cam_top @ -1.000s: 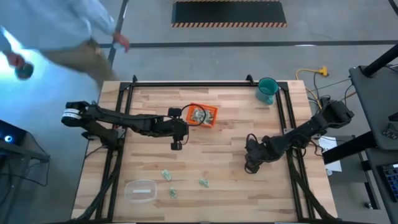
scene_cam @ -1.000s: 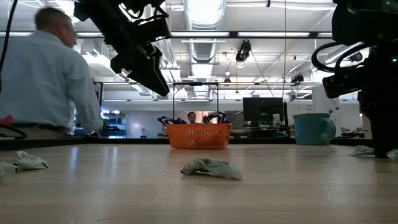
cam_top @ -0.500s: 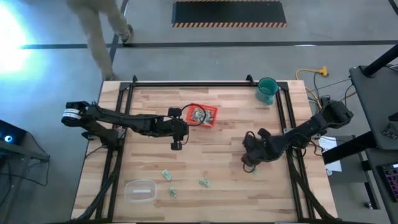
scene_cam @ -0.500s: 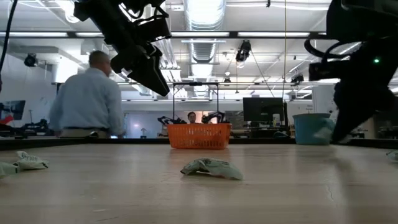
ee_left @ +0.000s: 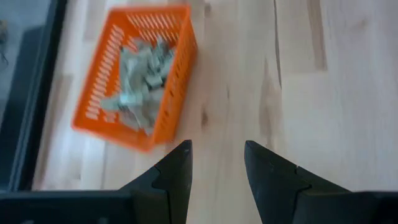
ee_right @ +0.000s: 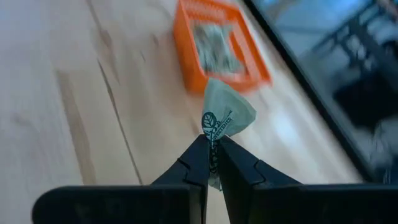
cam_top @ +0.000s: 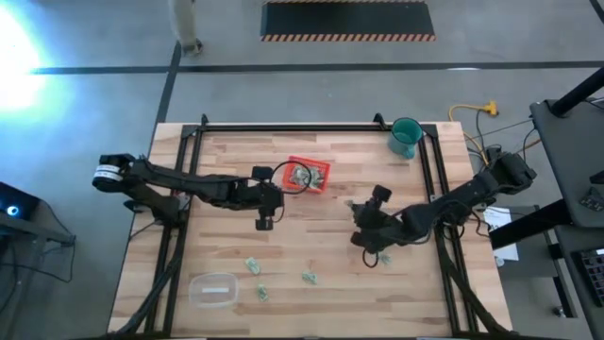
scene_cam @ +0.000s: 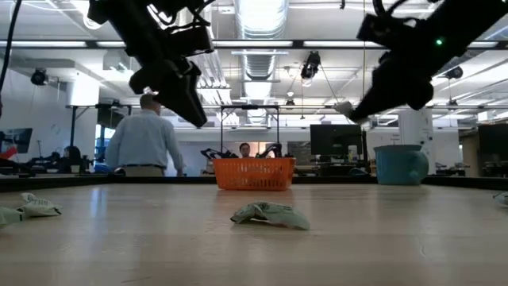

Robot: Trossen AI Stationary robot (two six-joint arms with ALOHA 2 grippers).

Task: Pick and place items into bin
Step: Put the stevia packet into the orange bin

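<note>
The bin (cam_top: 308, 175), a red tray holding several pale-green wrappers, sits at the table's far middle. My right gripper (cam_top: 355, 208) hangs above the table to the bin's right and near side, shut on one pale-green wrapper (ee_right: 227, 114), which also shows in the low view (scene_cam: 344, 108). My left gripper (cam_top: 265, 223) hovers open just near-left of the bin, nothing between its fingers (ee_left: 214, 168). More wrappers lie flat on the table near the front (cam_top: 253, 265) (cam_top: 261, 294) (cam_top: 309, 277). My right gripper pinches the wrapper's narrow gathered end (ee_right: 212, 138) between its two fingertips. The fingers slant downward from the table's right side, pointing toward the bin. The rest of the wrapper sticks out beyond the fingertips, lifted clear of the table.
A teal cup (cam_top: 406, 137) stands at the far right edge. A clear plastic container (cam_top: 213, 288) lies at the near left corner. Another wrapper (cam_top: 385, 257) lies under the right arm. A person (scene_cam: 144, 143) stands in the room beyond the table.
My right gripper has risen from the table's right part and gone toward the bin, tipping from pointing down to slanting forward, with the wrapper lifted clear. The person beyond the far edge has walked away from the table.
</note>
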